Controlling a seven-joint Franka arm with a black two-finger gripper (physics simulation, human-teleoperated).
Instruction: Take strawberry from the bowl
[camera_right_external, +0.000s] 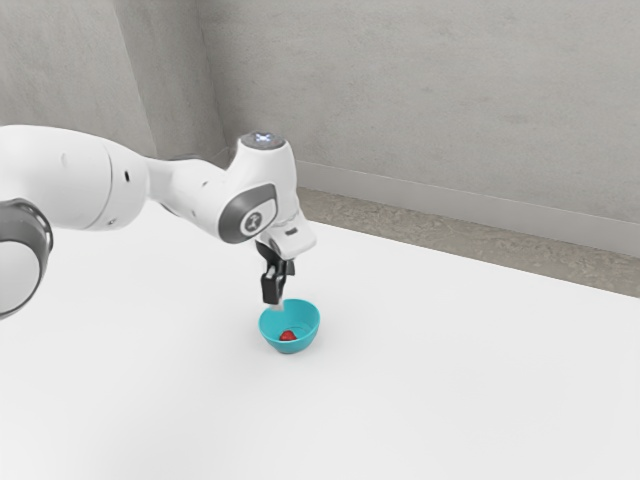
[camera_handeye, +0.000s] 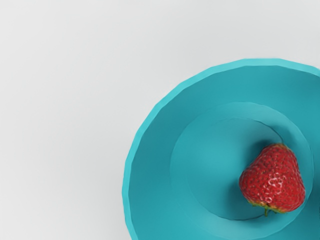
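In the exterior view my black gripper (camera_right_external: 277, 298) points down just above the far rim of the teal bowl (camera_right_external: 302, 322); I cannot make out whether it is open or shut. The red strawberry (camera_right_external: 288, 336) lies low inside that bowl. Seen from my wrist, the strawberry (camera_handeye: 274, 180) rests on its side against the edge of the bowl's inner floor, its green stem end visible. The bowl (camera_handeye: 155, 150) surrounds it, standing upright, with part of its rim cut off by the picture's border.
The white table (camera_right_external: 460, 370) extends around the bowl on all sides. Beyond its far edge are a brownish floor strip (camera_right_external: 400, 225) and a grey wall (camera_right_external: 430, 90). The arm reaches in above the table from the exterior view's left.
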